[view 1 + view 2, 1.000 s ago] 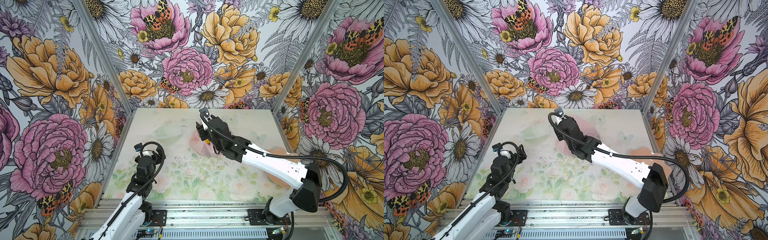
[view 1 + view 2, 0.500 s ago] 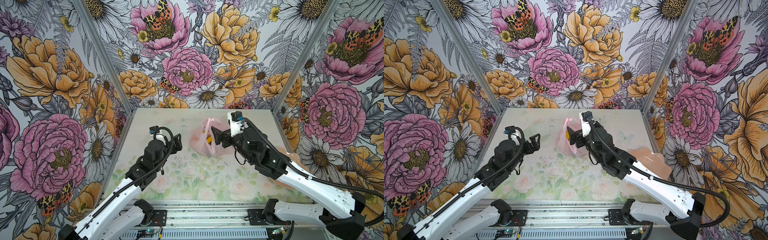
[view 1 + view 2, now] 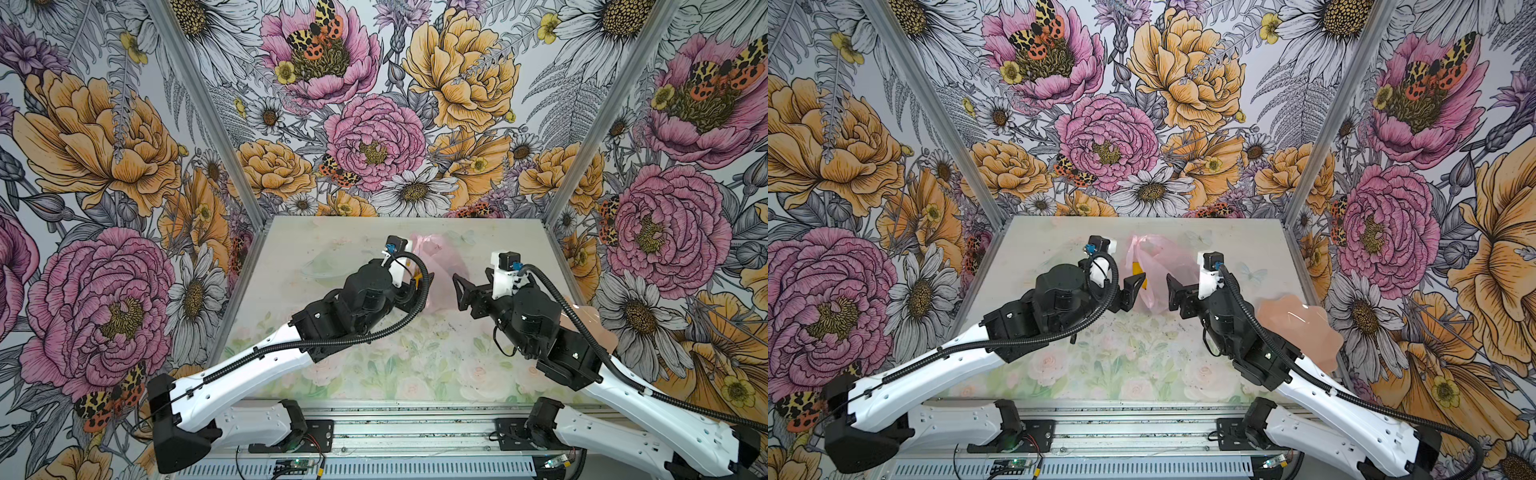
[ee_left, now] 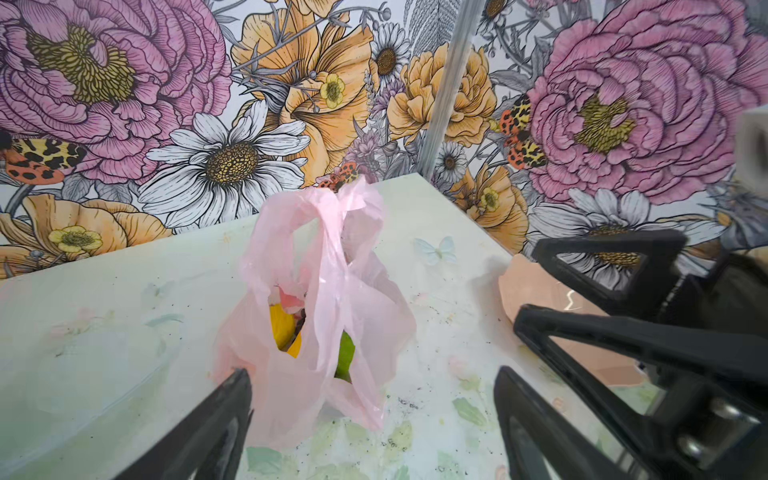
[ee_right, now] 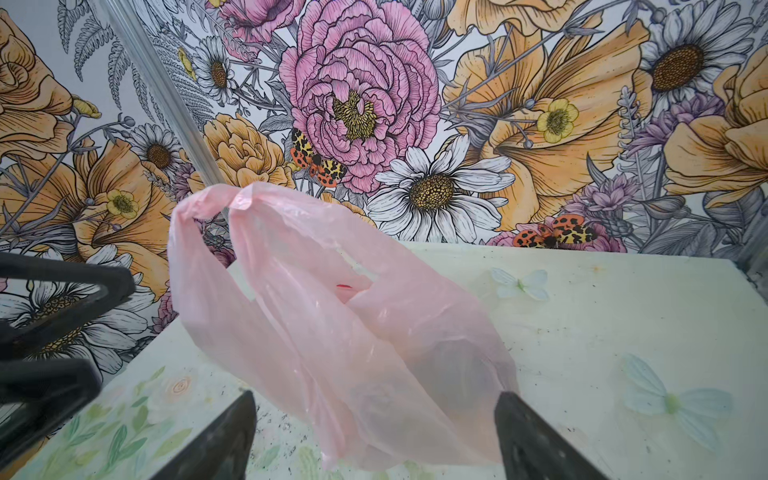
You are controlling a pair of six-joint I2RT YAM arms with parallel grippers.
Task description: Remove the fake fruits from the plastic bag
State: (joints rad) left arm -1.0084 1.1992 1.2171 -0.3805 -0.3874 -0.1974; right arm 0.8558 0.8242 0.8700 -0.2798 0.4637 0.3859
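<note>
The bag stands on the table at 12 o'clock from the left gripper, whose jaws are wide apart on both sides of it. In its opening a yellow fruit and a green fruit show. At 2 o'clock is the right gripper, also spread, in front of a peach dish.

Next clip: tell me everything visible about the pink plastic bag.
The bag is thin, crinkly, translucent pink plastic, its two handle loops standing up. It sits upright but slumped on the table, mid-rear. A yellow fruit and a green fruit show through its gaps. The open left hand and right hand flank it, high above the table; contact is unclear.
</note>
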